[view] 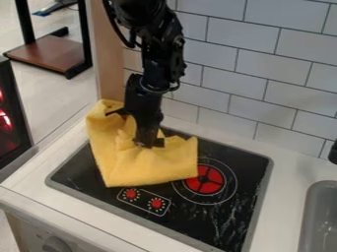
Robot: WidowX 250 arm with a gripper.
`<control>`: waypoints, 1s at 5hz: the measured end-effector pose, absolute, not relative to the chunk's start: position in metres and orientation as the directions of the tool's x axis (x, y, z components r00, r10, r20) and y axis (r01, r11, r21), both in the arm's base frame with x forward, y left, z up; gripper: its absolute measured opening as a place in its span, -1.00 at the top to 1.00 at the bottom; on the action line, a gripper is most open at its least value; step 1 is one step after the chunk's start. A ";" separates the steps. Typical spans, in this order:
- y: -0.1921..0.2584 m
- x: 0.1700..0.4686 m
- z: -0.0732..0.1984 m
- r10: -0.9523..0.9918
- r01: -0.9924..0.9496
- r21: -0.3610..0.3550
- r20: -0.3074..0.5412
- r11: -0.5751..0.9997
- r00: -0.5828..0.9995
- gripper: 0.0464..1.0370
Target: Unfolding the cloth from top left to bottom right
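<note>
Sink (316, 206) is nr stovetop (191, 214) w/ yel. cloth (141, 165) on top.

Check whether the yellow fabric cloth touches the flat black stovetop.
Touching; the camera view shows the cloth lying over the left part of the stovetop.

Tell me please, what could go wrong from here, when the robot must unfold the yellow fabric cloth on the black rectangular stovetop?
The yellow fabric cloth is bunched around the black robot gripper, so it may drag as one lump instead of opening. Also, its upper left part lies past the edge of the black rectangular stovetop, near the light wooden post, and might catch there.
</note>
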State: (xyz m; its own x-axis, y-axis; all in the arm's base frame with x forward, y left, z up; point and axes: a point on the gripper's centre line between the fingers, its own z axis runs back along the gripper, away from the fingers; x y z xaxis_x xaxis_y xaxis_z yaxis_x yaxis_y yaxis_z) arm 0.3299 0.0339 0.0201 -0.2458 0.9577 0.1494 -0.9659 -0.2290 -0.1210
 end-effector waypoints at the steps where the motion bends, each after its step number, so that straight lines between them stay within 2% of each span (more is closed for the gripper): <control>1: 0.031 0.322 0.030 0.967 -0.970 -0.136 0.131 -0.201 -0.218 0.99; 3: 0.016 0.287 0.046 0.988 -0.982 -0.161 0.100 -0.096 -0.113 0.99; 5: -0.002 0.235 0.039 0.992 -0.989 -0.131 0.116 0.061 0.046 0.99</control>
State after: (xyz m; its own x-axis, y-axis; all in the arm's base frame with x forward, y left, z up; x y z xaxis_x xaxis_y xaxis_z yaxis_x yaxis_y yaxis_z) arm 0.2354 -0.0022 0.0389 0.0459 0.9922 0.1156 -0.9895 0.0610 -0.1312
